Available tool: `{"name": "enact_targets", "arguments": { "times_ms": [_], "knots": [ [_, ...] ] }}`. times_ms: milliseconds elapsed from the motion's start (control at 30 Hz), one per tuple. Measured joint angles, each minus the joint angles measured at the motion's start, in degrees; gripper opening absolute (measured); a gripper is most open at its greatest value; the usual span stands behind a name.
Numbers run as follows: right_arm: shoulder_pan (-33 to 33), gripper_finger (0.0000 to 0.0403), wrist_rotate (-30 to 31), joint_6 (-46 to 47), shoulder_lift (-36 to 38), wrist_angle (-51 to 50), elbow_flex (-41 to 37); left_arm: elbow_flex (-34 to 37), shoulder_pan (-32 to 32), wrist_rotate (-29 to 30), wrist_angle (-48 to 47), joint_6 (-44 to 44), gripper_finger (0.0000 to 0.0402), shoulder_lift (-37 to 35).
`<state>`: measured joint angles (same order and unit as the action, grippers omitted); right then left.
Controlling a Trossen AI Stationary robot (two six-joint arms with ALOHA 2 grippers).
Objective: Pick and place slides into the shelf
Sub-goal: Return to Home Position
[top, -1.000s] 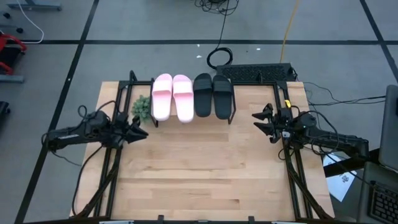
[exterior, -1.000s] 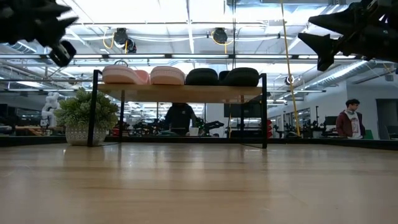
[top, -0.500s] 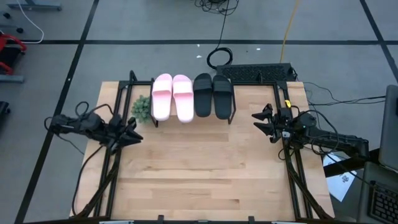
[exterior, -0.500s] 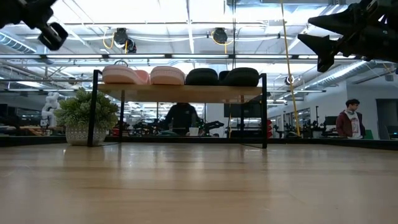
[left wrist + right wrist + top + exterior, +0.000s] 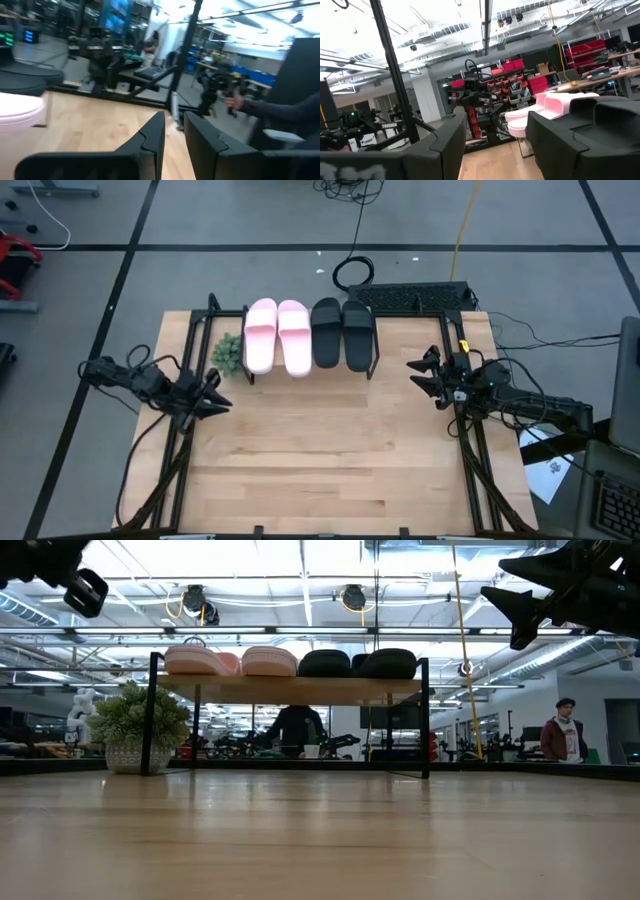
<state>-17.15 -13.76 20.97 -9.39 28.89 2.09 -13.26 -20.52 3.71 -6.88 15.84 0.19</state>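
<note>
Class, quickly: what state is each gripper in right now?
Left gripper: open narrowly, holding nothing.
Right gripper: open halfway, holding nothing.

Quick headcount from my end: four slides total, so two pink slides (image 5: 262, 335) and two black slides (image 5: 326, 332). One shelf (image 5: 290, 688). One little potted plant (image 5: 227, 352). Two grippers on me, one left gripper (image 5: 222, 393) and one right gripper (image 5: 414, 377). At least three people in the room.

Dark cabled arms (image 5: 128, 377), angular end effectors (image 5: 220, 397)
</note>
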Motion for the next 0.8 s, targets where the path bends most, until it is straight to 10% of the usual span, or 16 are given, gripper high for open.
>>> {"name": "enact_targets", "arguments": {
  "times_ms": [800],
  "knots": [
    [0.0, 0.0199, -0.1, 0.0, 0.0, 0.0, 0.0, 1.6, 7.9, -10.0, -2.5, 0.6, 0.0074, 0.0]
  ]
}}
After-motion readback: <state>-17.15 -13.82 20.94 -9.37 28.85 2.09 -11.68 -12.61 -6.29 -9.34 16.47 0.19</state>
